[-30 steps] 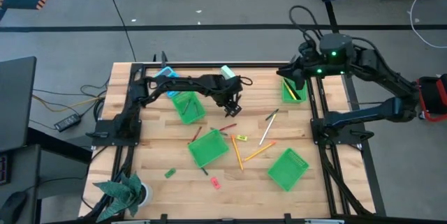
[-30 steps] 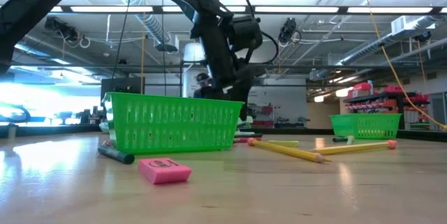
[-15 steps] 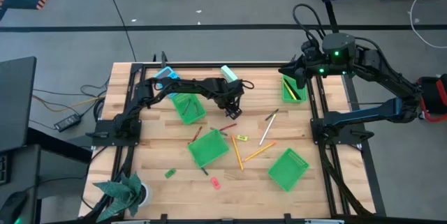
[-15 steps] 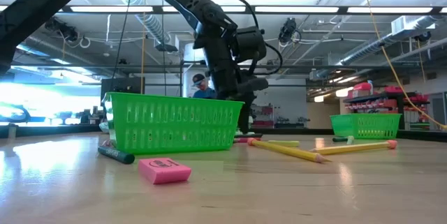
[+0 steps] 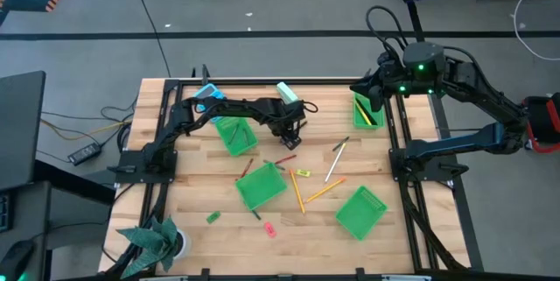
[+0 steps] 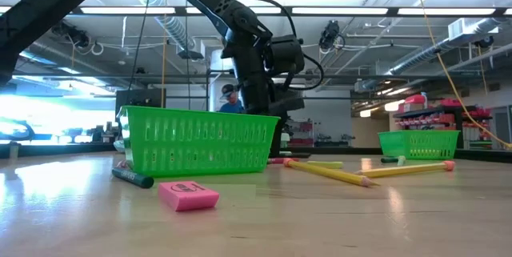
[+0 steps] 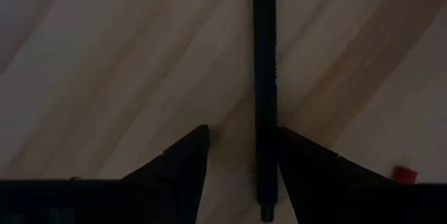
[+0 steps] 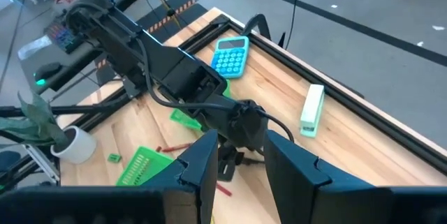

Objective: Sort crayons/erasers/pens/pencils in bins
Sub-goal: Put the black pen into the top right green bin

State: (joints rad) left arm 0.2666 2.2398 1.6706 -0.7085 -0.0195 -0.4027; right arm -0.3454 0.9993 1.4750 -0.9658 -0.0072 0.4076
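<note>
My left gripper (image 5: 289, 136) points down at the table between the far left bin (image 5: 234, 134) and the middle bin (image 5: 261, 186). It is open. In the left wrist view its fingers (image 7: 242, 132) stand on either side of a slim dark pen (image 7: 264, 77) that lies flat on the wood. My right gripper (image 8: 241, 172) is open and hovers over the far right bin (image 5: 366, 110), which holds some sticks. Pencils (image 5: 296, 191) (image 5: 335, 163), a red crayon (image 5: 285, 158), a yellow eraser (image 5: 302, 172), a pink eraser (image 5: 269, 228) and a green eraser (image 5: 213, 217) lie on the table. My left gripper comes from above with its fingers on either side of the dark pen near its end (image 7: 264, 182). One finger (image 7: 307, 165) stands right beside the pen. I cannot tell whether it touches. The pen lies flat on the table.
A fourth bin (image 5: 360, 211) stands near the right front. A blue calculator (image 5: 208, 93) and a teal-and-white block (image 5: 285, 91) lie at the far edge. A potted plant (image 5: 157, 242) sits at the near left corner. A person (image 6: 230, 97) shows in the room behind.
My left gripper has come down a little toward the table over the dark pen. Nothing on the table has moved.
</note>
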